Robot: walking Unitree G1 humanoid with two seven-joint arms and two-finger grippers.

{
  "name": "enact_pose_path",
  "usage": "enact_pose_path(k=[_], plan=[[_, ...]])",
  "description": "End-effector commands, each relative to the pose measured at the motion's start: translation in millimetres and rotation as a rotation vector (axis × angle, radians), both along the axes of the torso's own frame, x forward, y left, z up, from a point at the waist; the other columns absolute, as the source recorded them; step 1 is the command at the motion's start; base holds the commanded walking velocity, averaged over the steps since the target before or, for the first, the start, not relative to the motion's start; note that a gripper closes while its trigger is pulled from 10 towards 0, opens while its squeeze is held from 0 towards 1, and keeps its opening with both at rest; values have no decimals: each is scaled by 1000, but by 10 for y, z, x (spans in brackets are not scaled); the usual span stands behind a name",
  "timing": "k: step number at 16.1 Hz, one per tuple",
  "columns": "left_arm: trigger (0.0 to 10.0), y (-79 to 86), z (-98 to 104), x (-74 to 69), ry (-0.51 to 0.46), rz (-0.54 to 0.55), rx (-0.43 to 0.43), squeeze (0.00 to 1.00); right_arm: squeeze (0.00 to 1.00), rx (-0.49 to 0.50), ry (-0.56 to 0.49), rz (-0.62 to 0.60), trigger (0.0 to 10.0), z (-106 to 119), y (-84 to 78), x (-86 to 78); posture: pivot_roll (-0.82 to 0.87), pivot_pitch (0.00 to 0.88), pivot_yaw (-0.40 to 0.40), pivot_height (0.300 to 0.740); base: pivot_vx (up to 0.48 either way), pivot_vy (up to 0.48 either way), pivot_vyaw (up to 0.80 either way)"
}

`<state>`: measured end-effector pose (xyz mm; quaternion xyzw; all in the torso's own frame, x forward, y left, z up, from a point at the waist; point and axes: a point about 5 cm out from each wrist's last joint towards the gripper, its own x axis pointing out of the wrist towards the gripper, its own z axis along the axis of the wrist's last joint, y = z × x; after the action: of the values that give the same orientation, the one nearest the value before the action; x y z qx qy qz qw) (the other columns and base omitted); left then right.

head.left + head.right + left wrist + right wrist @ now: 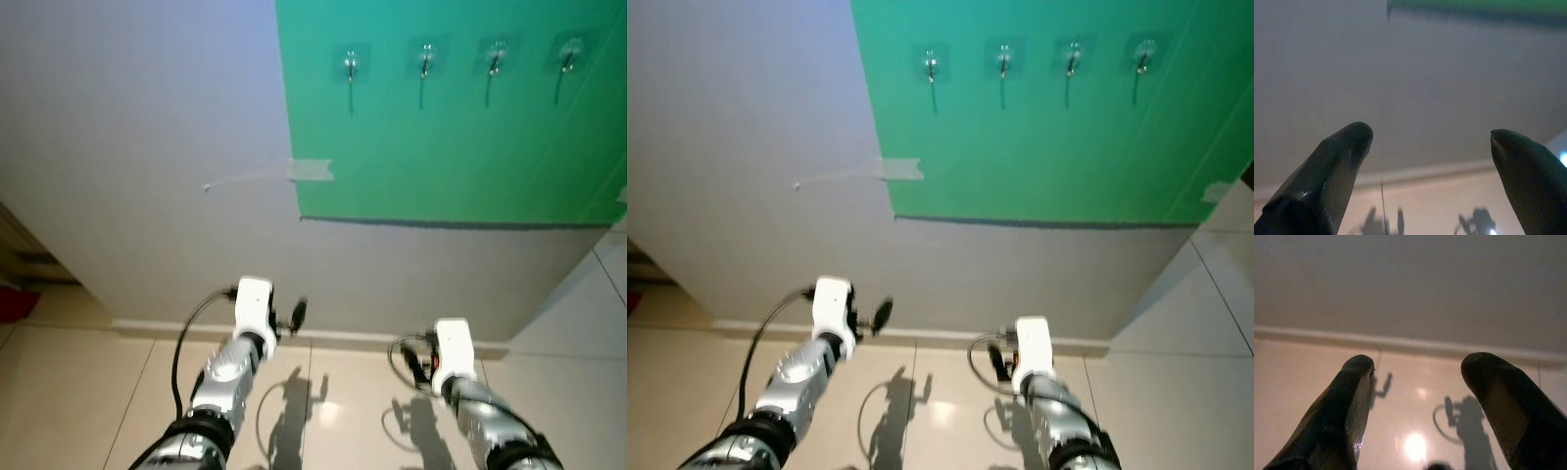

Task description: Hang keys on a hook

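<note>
Several small metal hooks (350,67) (425,62) (497,57) hang in a row high on a green panel (441,157) fixed to the grey wall. Both arms are held low, far below the hooks, over the floor. My left gripper (1430,134) is open, its two black fingers (1342,161) wide apart with nothing between them, pointing at the wall's lower part. My right gripper (1418,363) is open too and holds nothing, aimed at the skirting and the tiles. In the left eye view the left wrist (255,299) and right wrist (452,345) sit near the skirting.
A strip of tape (310,171) sticks to the wall at the panel's left edge. A pale skirting (333,336) meets glossy beige tiles (333,411). The wall ends in a corner at the right (578,274). Wooden furniture (20,250) and something red (15,302) lie at far left.
</note>
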<state>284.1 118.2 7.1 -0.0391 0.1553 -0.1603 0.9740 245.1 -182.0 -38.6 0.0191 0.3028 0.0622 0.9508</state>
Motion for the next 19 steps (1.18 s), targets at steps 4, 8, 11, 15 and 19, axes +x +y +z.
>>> enact_pose_path(k=[4,8,11,15,19], plan=[[10000,190,336,-120,-225,-65,9,0,0,20,-131,46,10000,178,-56,-4,-173,0,97,740,0,0,0],[10000,475,679,-528,-308,15,-10,0,0,55,-284,102,10000,441,-92,-262,-164,0,87,740,0,0,0],[10000,544,776,-587,-380,118,-12,0,0,139,-444,93,10000,696,74,-183,-162,0,78,740,0,0,0],[10000,604,888,-597,-353,172,1,0,0,175,-514,180,10000,919,230,-140,-155,0,80,740,0,0,0],[10000,548,672,-486,-137,332,-88,0,0,193,-453,192,10000,853,390,-30,-160,0,88,740,0,0,0]])
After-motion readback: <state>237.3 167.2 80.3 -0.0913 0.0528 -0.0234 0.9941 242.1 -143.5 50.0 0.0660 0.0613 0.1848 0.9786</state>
